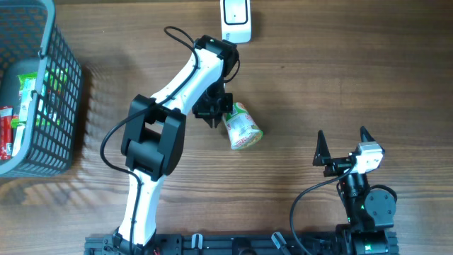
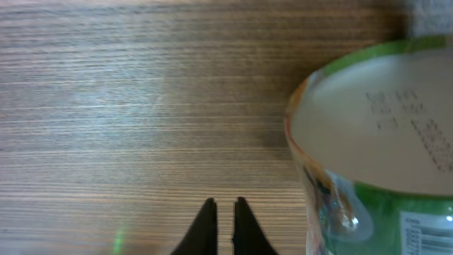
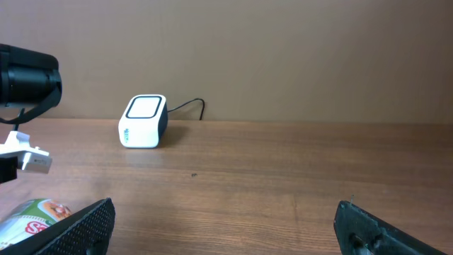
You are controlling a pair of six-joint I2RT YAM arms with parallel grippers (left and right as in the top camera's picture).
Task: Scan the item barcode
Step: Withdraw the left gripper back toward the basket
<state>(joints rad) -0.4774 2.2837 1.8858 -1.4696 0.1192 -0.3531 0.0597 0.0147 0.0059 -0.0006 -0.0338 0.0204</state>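
Left wrist view: the left jaws are seen drawn together with nothing between them, bare tabletop (image 2: 141, 106) showing beneath and ahead. The cup (image 2: 375, 142) lies just to their right, on its side, its pale base turned toward the camera and its green wall below; it is beside the jaws, not within them. A white printed panel is glimpsed at the lower right edge of that view, too cut off to be called the barcode. In the overhead view the left arm (image 1: 191, 78) is stretched over the middle of the tabletop, its wrist just beside the upper left end of the cup (image 1: 243, 127); whether they touch cannot be told. The scanner (image 1: 236, 20) stands near the far edge, well apart from the cup, its cable running off behind it. The right jaws are held wide apart, parked near the front right, with nothing between them. A basket (image 1: 64, 106) with packets is set at the far left. The step in hand is judged to be the pickup of the cup, and no grip appears to be made. The next move is judged to call for the left jaws to be parted, shifted across to straddle the cup's wall, and closed, before the cup is carried to the scanner with its barcode turned toward the window.
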